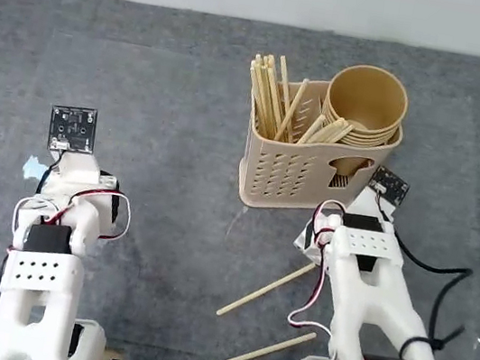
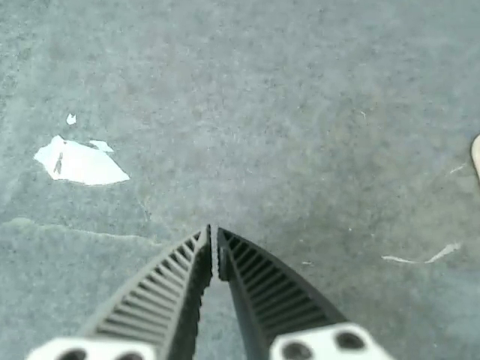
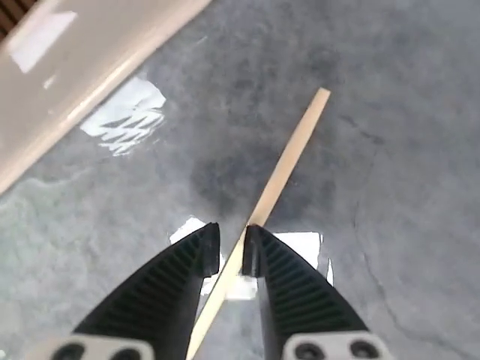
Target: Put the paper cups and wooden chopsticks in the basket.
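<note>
A beige slotted basket (image 1: pixel 287 174) stands at the back of the grey mat, holding stacked paper cups (image 1: pixel 367 100) and several wooden chopsticks (image 1: pixel 272 94). One loose chopstick (image 1: pixel 263 292) lies slanted in front of the basket, and its upper end runs under the right arm. In the right wrist view my right gripper (image 3: pixel 231 244) is part open with this chopstick (image 3: pixel 289 161) between its jaws, low over the mat, with the basket wall (image 3: pixel 90 52) close by. A second loose chopstick (image 1: pixel 234 359) lies nearer the arm bases. My left gripper (image 2: pixel 215 240) is shut and holds nothing, hovering over bare mat far left of the basket.
White scraps are stuck to the mat: one near the left gripper (image 2: pixel 79 163), another by the basket's foot (image 3: pixel 124 112). Grey mat lies open between the left arm (image 1: pixel 63 198) and the basket. A wall edge runs along the back.
</note>
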`<control>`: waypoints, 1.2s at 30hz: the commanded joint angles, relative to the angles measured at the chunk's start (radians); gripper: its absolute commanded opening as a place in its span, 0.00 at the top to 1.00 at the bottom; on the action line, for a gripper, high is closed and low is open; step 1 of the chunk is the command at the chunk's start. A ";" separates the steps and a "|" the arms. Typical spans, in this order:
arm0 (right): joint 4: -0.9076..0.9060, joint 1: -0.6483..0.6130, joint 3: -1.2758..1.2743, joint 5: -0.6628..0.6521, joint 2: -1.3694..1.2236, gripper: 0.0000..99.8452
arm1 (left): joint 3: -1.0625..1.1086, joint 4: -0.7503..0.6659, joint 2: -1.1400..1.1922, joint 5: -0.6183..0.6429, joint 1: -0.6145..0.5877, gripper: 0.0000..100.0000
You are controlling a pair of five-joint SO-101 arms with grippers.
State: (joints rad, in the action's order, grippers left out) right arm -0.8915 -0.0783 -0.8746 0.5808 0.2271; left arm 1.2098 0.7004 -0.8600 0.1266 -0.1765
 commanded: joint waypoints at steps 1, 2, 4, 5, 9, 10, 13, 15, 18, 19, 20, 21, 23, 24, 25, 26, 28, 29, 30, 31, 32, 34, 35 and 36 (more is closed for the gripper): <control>0.028 0.013 0.061 0.011 -0.021 0.93 | -0.007 -0.025 -0.032 -0.005 -0.003 0.99; 0.027 0.013 0.061 0.011 -0.028 0.93 | -0.007 -0.023 -0.032 -0.005 -0.003 0.99; 0.027 0.015 0.061 0.011 -0.045 0.93 | -0.004 -0.021 -0.032 -0.006 -0.003 0.99; 0.027 0.022 0.061 0.011 -0.053 0.93 | 0.002 -0.023 -0.032 -0.008 -0.003 0.99; 0.022 0.067 0.061 0.005 -0.064 0.93 | 0.008 -0.025 -0.032 -0.008 -0.003 0.99; 0.021 0.079 0.061 0.003 -0.064 0.93 | 0.008 -0.025 -0.032 -0.008 -0.005 0.99; 0.021 0.105 0.061 -0.031 -0.064 0.93 | 0.008 -0.025 -0.032 -0.008 -0.005 0.99; 0.021 0.119 0.061 -0.035 -0.064 0.93 | 0.008 -0.025 -0.032 -0.008 -0.005 0.99; -0.005 0.128 0.061 -0.037 -0.064 0.93 | 0.010 -0.025 -0.032 -0.008 -0.005 0.99; -0.015 0.128 0.061 -0.037 -0.064 0.93 | 0.010 -0.025 -0.032 -0.008 -0.005 0.99; -0.019 0.127 0.061 -0.037 -0.064 0.93 | 0.010 -0.025 -0.032 -0.008 -0.005 0.99; -0.018 0.127 0.061 -0.037 -0.064 0.93 | 0.010 -0.025 -0.032 -0.008 -0.005 0.99; -0.012 0.127 0.061 -0.037 -0.071 0.93 | 0.010 -0.025 -0.032 -0.008 -0.005 0.99; -0.012 0.125 0.061 -0.037 -0.071 0.93 | 0.010 -0.025 -0.032 -0.008 -0.005 0.99; -0.012 0.125 0.061 -0.037 -0.071 0.93 | 0.010 -0.025 -0.032 -0.008 -0.005 0.99; -0.012 0.125 0.061 -0.037 -0.071 0.93 | 0.010 -0.025 -0.032 -0.008 -0.005 0.99; -0.012 0.125 0.061 -0.037 -0.067 0.95 | 0.010 -0.025 -0.032 -0.009 -0.005 0.99; -0.015 0.128 0.061 -0.037 -0.062 0.97 | 0.010 -0.025 -0.032 -0.009 -0.005 0.99; -0.019 0.131 0.064 -0.038 -0.061 1.00 | 0.010 -0.025 -0.032 -0.009 -0.005 0.99; -0.031 0.133 0.077 -0.040 -0.056 0.99 | 0.010 -0.025 -0.032 -0.009 -0.005 0.99; -0.059 0.134 0.091 -0.046 -0.047 0.98 | 0.012 -0.025 -0.032 -0.009 -0.005 0.99; -0.125 0.142 0.127 -0.058 -0.022 0.99 | 0.021 -0.026 -0.032 -0.009 -0.003 0.99; -0.165 0.142 0.150 -0.058 -0.005 0.99 | 0.022 -0.026 -0.032 -0.009 -0.003 0.99; -0.205 0.142 0.173 -0.058 0.016 0.99 | 0.024 -0.026 -0.032 -0.011 -0.003 0.99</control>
State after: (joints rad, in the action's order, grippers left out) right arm -1.0035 0.0476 -0.7963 0.5347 0.1642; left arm 1.2421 0.6989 -0.8600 0.1266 -0.1765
